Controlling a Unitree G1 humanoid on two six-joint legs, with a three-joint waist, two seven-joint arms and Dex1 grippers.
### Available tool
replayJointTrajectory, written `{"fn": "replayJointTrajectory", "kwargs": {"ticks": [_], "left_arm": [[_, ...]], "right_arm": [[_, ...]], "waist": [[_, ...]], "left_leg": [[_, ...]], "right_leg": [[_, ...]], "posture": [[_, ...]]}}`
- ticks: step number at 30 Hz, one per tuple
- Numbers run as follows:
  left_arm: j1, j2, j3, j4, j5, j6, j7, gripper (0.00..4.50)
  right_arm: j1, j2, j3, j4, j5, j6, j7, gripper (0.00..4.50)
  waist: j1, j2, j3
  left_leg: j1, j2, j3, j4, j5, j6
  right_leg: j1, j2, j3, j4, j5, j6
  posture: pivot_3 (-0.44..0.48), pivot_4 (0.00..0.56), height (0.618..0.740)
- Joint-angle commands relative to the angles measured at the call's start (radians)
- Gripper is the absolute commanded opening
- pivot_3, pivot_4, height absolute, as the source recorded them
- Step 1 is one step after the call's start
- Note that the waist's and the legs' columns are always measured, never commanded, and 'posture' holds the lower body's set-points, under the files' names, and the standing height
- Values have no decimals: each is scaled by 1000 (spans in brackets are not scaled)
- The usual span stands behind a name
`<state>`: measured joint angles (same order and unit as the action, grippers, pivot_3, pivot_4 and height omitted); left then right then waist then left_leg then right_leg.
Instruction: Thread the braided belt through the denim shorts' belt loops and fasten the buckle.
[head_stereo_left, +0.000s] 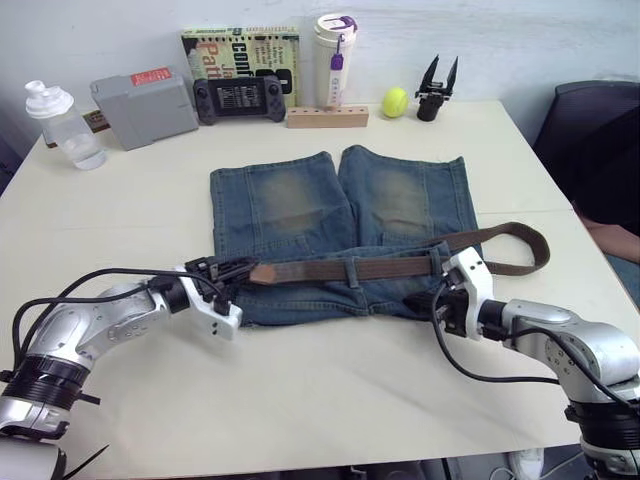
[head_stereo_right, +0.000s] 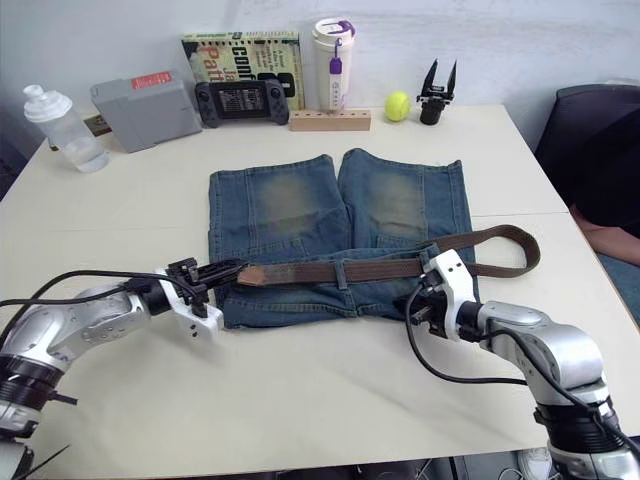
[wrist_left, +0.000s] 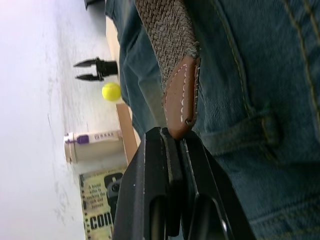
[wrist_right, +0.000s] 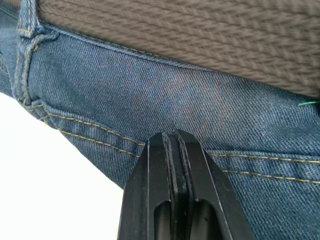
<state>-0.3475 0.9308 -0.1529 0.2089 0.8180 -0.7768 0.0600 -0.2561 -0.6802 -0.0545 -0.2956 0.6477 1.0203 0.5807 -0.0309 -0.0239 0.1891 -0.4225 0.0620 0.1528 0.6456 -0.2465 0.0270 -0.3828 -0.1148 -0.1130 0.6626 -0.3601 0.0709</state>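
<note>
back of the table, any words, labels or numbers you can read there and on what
"con": large black letters on the book standing against the wall; its other print includes "Patti" and, in small letters, "A brutal killer is stalking the rich and famous".
Red label on the grey box: too small to read.
Purple label on the white tumbler: marks too blurred to read.
Screen of the handheld game console: nothing readable.
Clear bottle, tennis ball: no text seen.

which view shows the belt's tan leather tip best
The left wrist view: the tan leather tip is close, its stitching plain, just beyond the shut left pincer. The eye views show it small; the right wrist view shows braid.
</note>
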Motion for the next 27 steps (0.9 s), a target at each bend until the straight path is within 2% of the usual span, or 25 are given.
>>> {"fn": "replayJointTrajectory", "kwargs": {"ticks": [1,4,7,11,14,15,19,21,23,25,27], "left_arm": [[2,-2,41,6,-73,42,-33,74],[-12,-38,12,44,-137,65,-104,74],[-16,-50,22,106,-246,35,-156,1044],[-20,16,62,225,-406,-60,-233,2847],[1,56,111,292,-533,-44,-311,4248],[10,59,124,301,-579,-38,-340,4435],[75,30,150,217,-788,18,-492,4435],[96,-13,133,130,-876,86,-562,4435],[108,-48,129,60,-925,153,-612,4435],[123,-78,117,-13,-977,233,-668,4435],[136,-97,123,-70,-1014,296,-704,4500]], "right_arm": [[-1,7,16,20,-20,14,-5,0],[-13,13,23,15,-18,19,-4,0],[-22,6,22,9,-16,25,8,0],[-13,-30,15,-1,-25,-2,50,0],[5,-110,21,-11,-59,-51,116,0],[6,-129,15,-5,-67,-63,127,0],[-8,-256,14,97,-180,-201,192,0],[-42,-298,31,203,-252,-312,222,0],[-67,-312,46,267,-299,-394,248,0],[-94,-299,18,248,-258,-420,305,0],[-98,-299,-16,164,-167,-378,379,675]], "waist": [[1,0,0],[2,0,0],[-2,0,0],[0,0,0],[2,0,0],[3,0,0],[6,2,2],[6,2,2],[5,2,1],[3,2,1],[-2,2,2]], "left_leg": [[0,0,0,0,0,0],[0,0,0,0,0,0],[0,0,0,0,0,0],[0,0,1,0,0,-1],[-1,0,1,0,0,0],[-1,0,1,0,0,0],[-1,-1,1,1,-1,0],[-1,-2,2,1,-2,0],[-1,-2,2,2,-1,0],[-1,-2,2,1,0,-3],[-1,-1,4,-1,4,-8]], "right_leg": [[0,0,0,0,0,0],[0,0,0,0,0,0],[-1,0,0,0,0,0],[-1,0,0,0,0,-1],[-2,0,0,0,0,-1],[-2,0,0,0,0,-1],[-2,-3,0,-1,0,-1],[-1,-3,0,-1,0,0],[-1,-3,0,-1,0,1],[-1,-2,0,-1,0,1],[-3,0,2,-1,0,1]], "posture": [[0,150,709],[0,150,709],[0,150,709],[0,150,709],[0,150,709],[0,150,709],[0,150,709],[0,150,709],[0,150,709],[0,150,709],[0,150,709]]}}
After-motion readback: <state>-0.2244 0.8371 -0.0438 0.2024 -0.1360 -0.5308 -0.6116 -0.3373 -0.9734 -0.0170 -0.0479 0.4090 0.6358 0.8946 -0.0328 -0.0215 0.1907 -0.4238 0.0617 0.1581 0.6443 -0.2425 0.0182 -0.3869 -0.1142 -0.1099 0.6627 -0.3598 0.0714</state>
